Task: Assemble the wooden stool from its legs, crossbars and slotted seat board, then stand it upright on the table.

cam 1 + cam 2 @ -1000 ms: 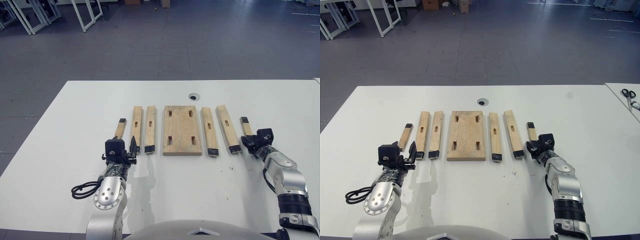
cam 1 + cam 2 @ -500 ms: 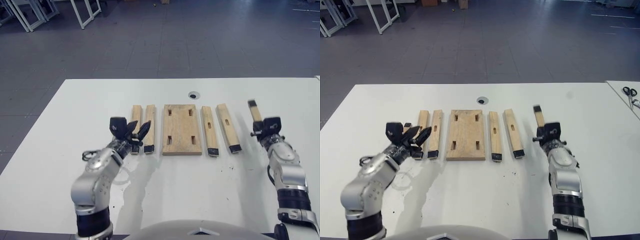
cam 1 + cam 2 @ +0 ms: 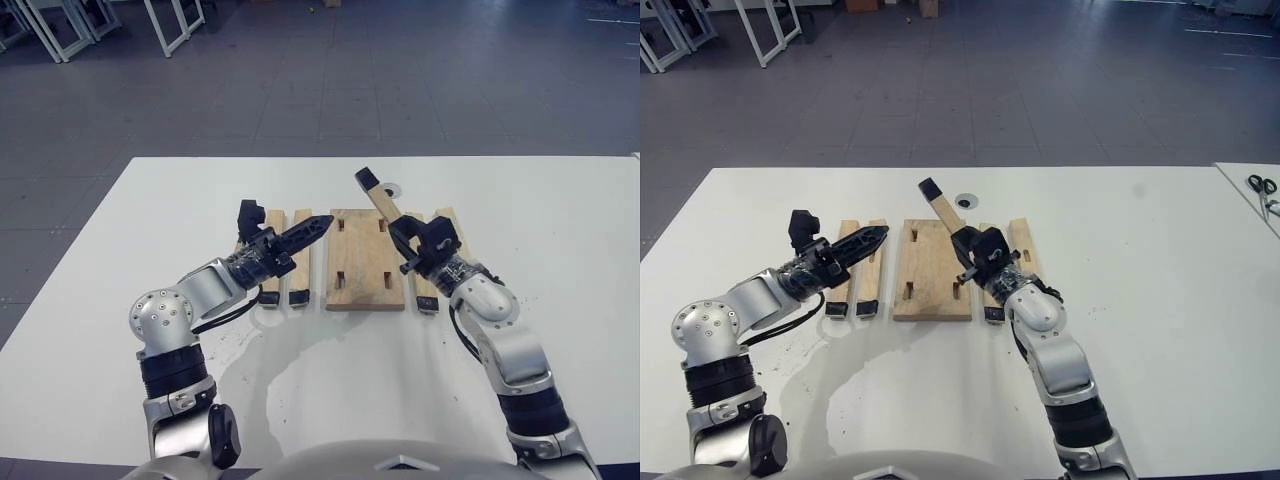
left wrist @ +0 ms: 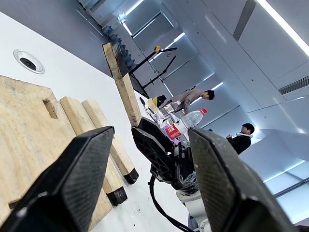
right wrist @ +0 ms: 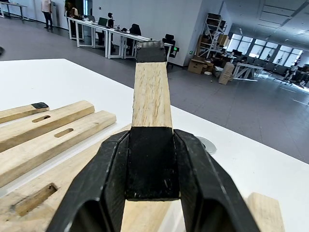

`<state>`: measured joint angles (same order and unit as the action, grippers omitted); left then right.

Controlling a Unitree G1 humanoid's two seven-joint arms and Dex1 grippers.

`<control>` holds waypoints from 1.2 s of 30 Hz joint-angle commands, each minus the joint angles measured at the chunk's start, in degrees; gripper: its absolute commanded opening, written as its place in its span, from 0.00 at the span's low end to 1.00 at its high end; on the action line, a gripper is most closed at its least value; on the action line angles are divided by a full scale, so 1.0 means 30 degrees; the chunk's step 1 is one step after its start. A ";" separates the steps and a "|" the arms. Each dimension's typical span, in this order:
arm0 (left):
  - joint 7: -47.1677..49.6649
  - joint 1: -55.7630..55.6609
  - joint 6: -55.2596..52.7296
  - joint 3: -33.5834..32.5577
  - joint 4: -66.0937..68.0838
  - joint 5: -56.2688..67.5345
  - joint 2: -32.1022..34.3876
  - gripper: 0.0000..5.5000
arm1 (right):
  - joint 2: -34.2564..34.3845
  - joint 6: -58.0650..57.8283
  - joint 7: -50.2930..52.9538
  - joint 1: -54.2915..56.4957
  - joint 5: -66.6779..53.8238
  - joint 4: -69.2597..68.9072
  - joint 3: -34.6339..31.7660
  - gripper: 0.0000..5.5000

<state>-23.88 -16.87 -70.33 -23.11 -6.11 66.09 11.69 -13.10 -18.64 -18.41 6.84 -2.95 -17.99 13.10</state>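
Note:
The slotted seat board (image 3: pixel 352 262) lies flat at the table's middle. My right gripper (image 3: pixel 412 248) is shut on a short crossbar (image 3: pixel 377 199), which slants up over the board's right half with its black tip (image 5: pixel 150 50) raised. Two slotted legs (image 3: pixel 299 252) lie left of the board and two more (image 3: pixel 421 283) lie right of it, partly under the right arm. My left gripper (image 3: pixel 312 227) hovers open above the left legs, pointing at the board, its fingers (image 4: pixel 87 179) empty. Another crossbar (image 5: pixel 19 112) lies flat just left of the left legs.
A round cable hole (image 3: pixel 389 188) sits in the white table (image 3: pixel 560 220) just behind the board. A black cable (image 3: pixel 218 316) hangs by the left forearm. Scissors (image 3: pixel 1259 186) lie on the neighbouring table at the far right.
My right gripper lifted the crossbar from the table's right side and swung it left over the seat board. The left arm rose from beside the other crossbar and stretched over the left legs.

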 commanded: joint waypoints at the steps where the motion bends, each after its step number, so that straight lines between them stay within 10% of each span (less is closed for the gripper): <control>1: 0.0090 -0.0624 0.0388 0.0581 0.0786 -0.0436 0.0481 0.52 | 0.0445 -0.0501 -0.0195 -0.0600 0.0039 -0.1030 0.1100 0.23; 23: 0.2261 -0.1951 0.1334 -0.0176 0.4134 0.0124 -0.0215 0.52 | 0.0389 -0.0686 -0.1492 -0.0912 0.0218 -0.1675 0.2939 0.23; 36: 0.4572 -0.2166 0.0851 -0.0680 0.4082 0.2556 -0.0956 0.12 | 0.0465 -0.0955 -0.1622 -0.1007 0.0213 -0.1872 0.3074 0.23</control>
<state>-11.12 -22.19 -67.31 -25.08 5.99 72.56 8.96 -11.72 -20.26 -23.04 3.55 -2.39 -23.12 21.99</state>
